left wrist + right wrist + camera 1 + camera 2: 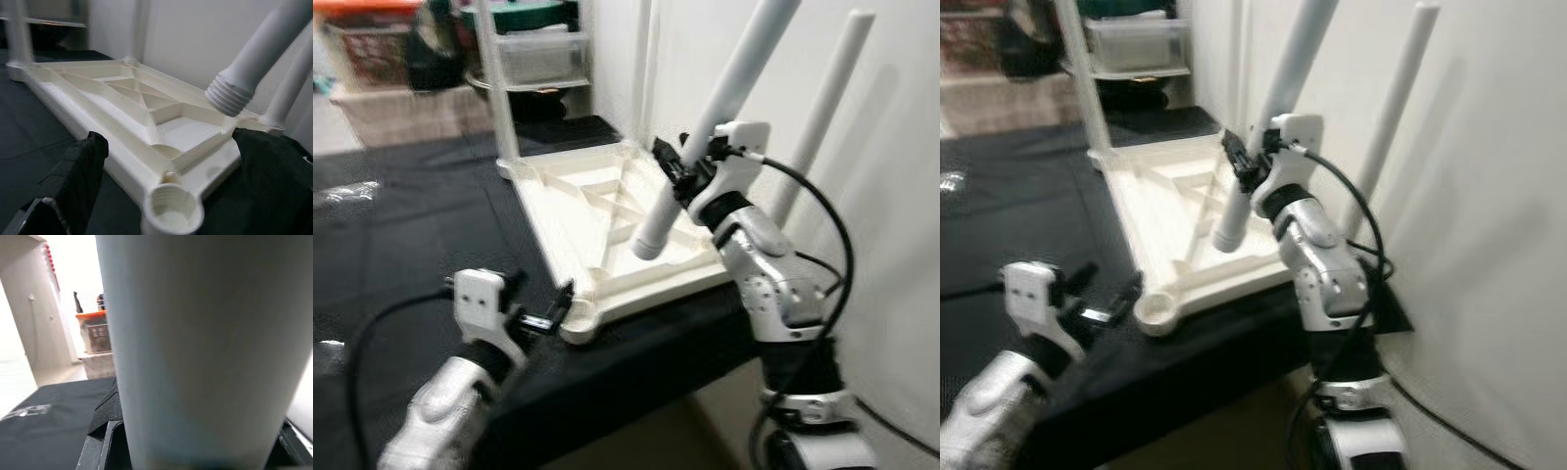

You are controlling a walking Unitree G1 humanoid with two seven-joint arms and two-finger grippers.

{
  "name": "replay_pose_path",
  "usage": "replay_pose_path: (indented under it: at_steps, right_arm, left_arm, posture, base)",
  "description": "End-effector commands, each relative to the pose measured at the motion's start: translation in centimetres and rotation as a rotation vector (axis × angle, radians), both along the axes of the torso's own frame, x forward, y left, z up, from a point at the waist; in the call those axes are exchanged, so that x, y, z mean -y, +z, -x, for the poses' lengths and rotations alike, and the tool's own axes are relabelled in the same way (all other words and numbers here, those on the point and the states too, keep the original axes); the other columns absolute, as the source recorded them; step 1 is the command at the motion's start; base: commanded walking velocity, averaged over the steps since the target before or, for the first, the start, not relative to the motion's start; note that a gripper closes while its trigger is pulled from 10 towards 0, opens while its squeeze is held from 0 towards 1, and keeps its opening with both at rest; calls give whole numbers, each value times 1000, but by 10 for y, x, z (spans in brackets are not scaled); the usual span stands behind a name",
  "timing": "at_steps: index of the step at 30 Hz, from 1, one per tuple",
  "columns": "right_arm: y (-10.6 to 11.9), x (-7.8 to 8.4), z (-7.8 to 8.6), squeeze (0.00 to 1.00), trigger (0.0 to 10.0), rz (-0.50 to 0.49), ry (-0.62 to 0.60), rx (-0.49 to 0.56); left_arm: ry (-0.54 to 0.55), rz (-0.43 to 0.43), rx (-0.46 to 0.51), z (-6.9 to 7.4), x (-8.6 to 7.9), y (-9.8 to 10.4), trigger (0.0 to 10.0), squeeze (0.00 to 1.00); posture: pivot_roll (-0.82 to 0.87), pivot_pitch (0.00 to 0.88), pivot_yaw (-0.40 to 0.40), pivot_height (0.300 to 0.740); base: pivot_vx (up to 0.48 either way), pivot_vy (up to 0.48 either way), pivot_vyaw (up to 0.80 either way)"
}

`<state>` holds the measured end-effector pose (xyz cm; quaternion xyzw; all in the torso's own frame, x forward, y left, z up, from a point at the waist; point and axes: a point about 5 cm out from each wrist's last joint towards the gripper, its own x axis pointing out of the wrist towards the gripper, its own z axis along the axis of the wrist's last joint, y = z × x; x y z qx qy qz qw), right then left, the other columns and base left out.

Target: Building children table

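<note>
A white plastic tabletop (607, 211) lies upside down on a black cloth, ribs facing up. Legs stand screwed into its far left corner (494, 78) and its right corner (822, 108). My right gripper (680, 168) is shut on a loose white leg (705, 127), held tilted above the tabletop, its threaded end (230, 95) hanging over the near right part. The near corner socket (171, 213) is bare and round. My left gripper (553, 311) is open, its fingers (78, 171) on either side of that near corner.
A white wall (891, 176) rises close on the right. The black cloth (401, 235) covers the surface to the left. Shelving with a clear plastic bin (543, 54) stands behind, and the cloth's front edge (636, 392) drops off below the tabletop.
</note>
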<state>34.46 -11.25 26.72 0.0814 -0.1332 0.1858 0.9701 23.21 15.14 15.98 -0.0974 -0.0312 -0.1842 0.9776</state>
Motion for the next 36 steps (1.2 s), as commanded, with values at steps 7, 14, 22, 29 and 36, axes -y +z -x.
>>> replay_pose_path:
  at_steps: [7,14,22,29,36]
  right_arm:
    - [7,-6,0,0,10000,-10,22,24]
    - [9,-5,0,0,10000,3,47,26]
    - [10,1,-2,0,10000,71,151,21]
    - [-1,14,0,0,10000,134,303,-45]
    - [-25,10,18,0,10000,232,569,-87]
  left_arm:
    - [16,10,8,1,-3,2,10000,0]
    - [19,14,-3,2,-5,1,10000,0]
    - [21,6,-19,2,-5,-3,10000,0]
    - [21,-3,-42,4,-6,-7,10000,0]
    - [71,-60,-100,8,-25,-20,10000,0]
  posture:
    - [78,0,-84,740]
    - [77,0,-84,740]
    - [79,0,-86,740]
    - [75,0,-89,740]
    - [83,0,-90,740]
  base:
    - [0,206,0]
    - [0,0,0]
    - [0,0,0]
    - [0,0,0]
    - [0,0,0]
